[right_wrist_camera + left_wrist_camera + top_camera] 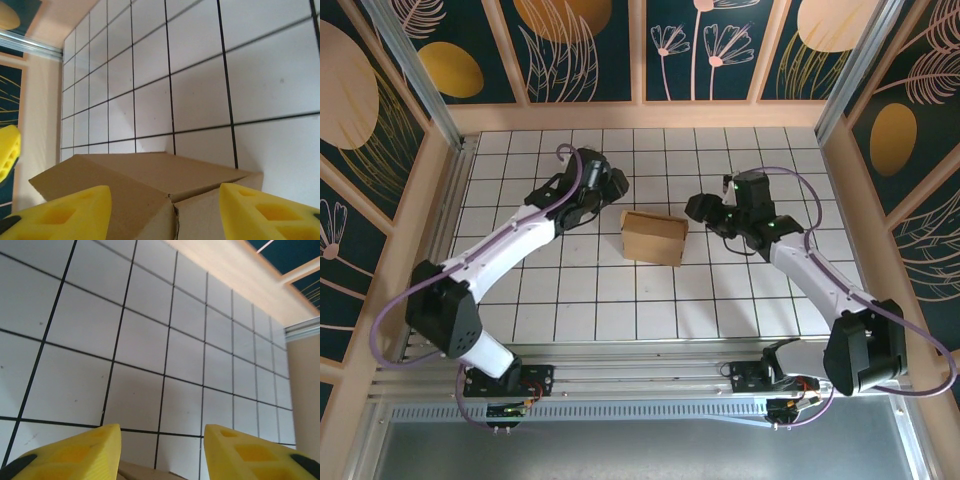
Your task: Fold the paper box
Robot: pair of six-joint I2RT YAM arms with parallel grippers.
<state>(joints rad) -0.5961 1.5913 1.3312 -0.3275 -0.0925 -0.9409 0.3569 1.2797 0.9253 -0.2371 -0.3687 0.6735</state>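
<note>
Overhead, finds the paper box [653, 237] as a small brown squarish block near the middle of the white tiled table [570, 300], flanked by both arms. Shows plain corrugated cardboard, open on top, slightly askew to the black grid lines.

Puts the left gripper [608, 192] just beside the box's far left corner, at the end of a white arm [510, 250] reaching in from the near left, a purple cable [560, 150] looping above it. Through the left wrist camera, catches the yellow fingers [75, 452] standing well apart, released, with bare tiles between them and nothing clamped. Picks up a thin sliver of brown cardboard [137, 472] at the bottom edge, low between the fingertips.

Puts the right gripper [698, 208] just off the box's far right corner, on the other white arm [810, 275] angling in from the near right. Through the right wrist camera, looks down past parted yellow pads [270, 212] onto the box's upper faces and a corner seam, the cardboard lying between and beyond the tips. Reads as released, not clenched on the box; leaves unclear whether either pad brushes the cardboard.

Frames the scene with a pale wooden rim [640, 115] and dark panels [600, 50] painted with pale flowers and gold ovals.
</note>
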